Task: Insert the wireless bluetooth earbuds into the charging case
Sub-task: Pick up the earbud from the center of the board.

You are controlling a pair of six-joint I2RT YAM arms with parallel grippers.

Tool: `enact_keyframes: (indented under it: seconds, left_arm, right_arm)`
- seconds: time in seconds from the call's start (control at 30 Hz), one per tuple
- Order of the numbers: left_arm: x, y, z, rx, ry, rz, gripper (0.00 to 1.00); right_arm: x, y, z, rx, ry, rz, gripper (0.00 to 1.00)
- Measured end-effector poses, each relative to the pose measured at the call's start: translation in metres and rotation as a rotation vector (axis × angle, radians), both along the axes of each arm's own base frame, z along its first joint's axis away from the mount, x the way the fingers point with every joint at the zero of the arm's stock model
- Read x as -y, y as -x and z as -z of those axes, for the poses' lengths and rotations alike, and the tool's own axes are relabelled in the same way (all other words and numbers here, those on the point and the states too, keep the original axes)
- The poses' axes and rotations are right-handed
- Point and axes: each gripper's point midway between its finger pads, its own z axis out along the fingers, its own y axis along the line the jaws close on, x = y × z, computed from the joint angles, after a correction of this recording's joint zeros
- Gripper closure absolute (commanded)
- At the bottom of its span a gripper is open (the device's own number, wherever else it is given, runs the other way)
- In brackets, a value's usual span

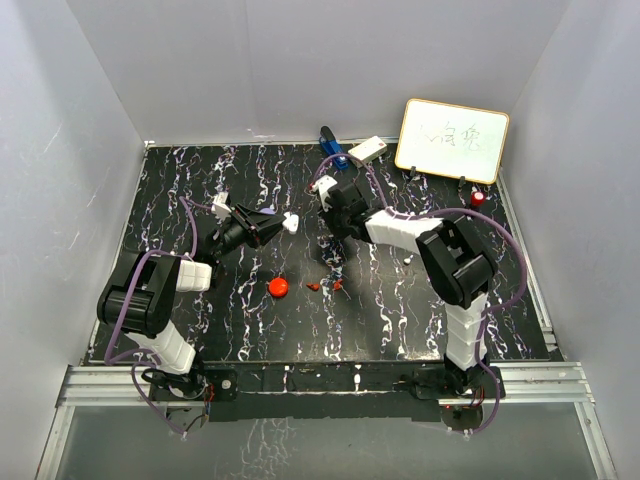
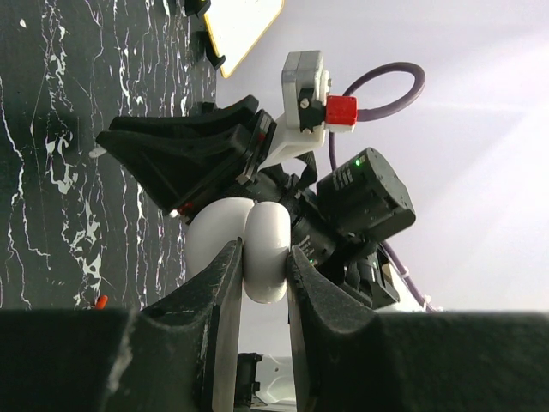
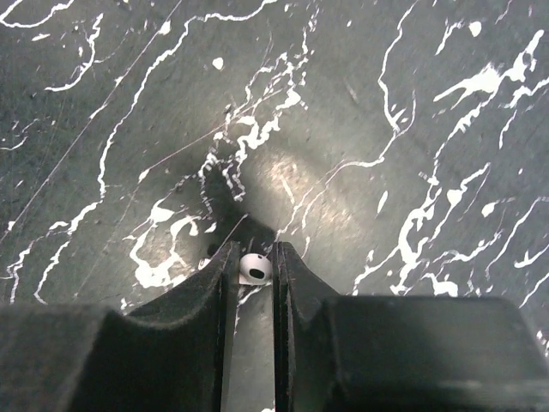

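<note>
In the left wrist view my left gripper [image 2: 264,253] is shut on a white charging case [image 2: 268,257], held clear of the table; a second white lobe of it [image 2: 214,232] bulges to the left. From above, that case [image 1: 290,222] shows at the tip of the left gripper [image 1: 280,223]. My right gripper [image 3: 254,254] points down at the dark marbled table and is shut on a small white earbud [image 3: 255,268]. Seen from above, the right gripper [image 1: 335,262] hangs mid-table. Two tiny red earbuds [image 1: 315,286] [image 1: 338,285] lie just below it.
A round red case [image 1: 278,287] lies left of the red earbuds. At the back stand a whiteboard [image 1: 452,140], a red-capped marker [image 1: 478,198], a white box [image 1: 368,150] and a blue object [image 1: 333,152]. White walls enclose the table [image 1: 200,330].
</note>
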Motion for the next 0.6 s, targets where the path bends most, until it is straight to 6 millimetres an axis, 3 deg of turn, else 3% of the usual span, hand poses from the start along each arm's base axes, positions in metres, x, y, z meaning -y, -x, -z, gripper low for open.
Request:
enact_keyframes:
  seconds: [0.2,0.33,0.43,0.5,0.6]
  left_arm:
    - [0.000,0.000,0.001,-0.002,-0.004,-0.001,1.00]
    - [-0.001,0.000,0.005,-0.018,-0.012,-0.001,1.00]
    - [-0.001,0.000,0.008,-0.027,-0.018,-0.002,1.00]
    - [-0.001,0.001,0.008,-0.029,-0.023,-0.002,1.00]
    - [-0.001,0.001,0.007,-0.024,-0.025,-0.002,1.00]
  right_arm:
    - [0.002,-0.014,0.010,0.003,-0.021,-0.100,0.84]
    - [-0.007,-0.020,0.009,0.019,-0.022,-0.174,0.81]
    - [-0.013,-0.024,0.009,0.029,-0.023,-0.214,0.59]
    - [-0.016,-0.027,0.007,0.036,-0.021,-0.233,0.39]
    - [-0.017,-0.029,0.006,0.042,-0.019,-0.247,0.31]
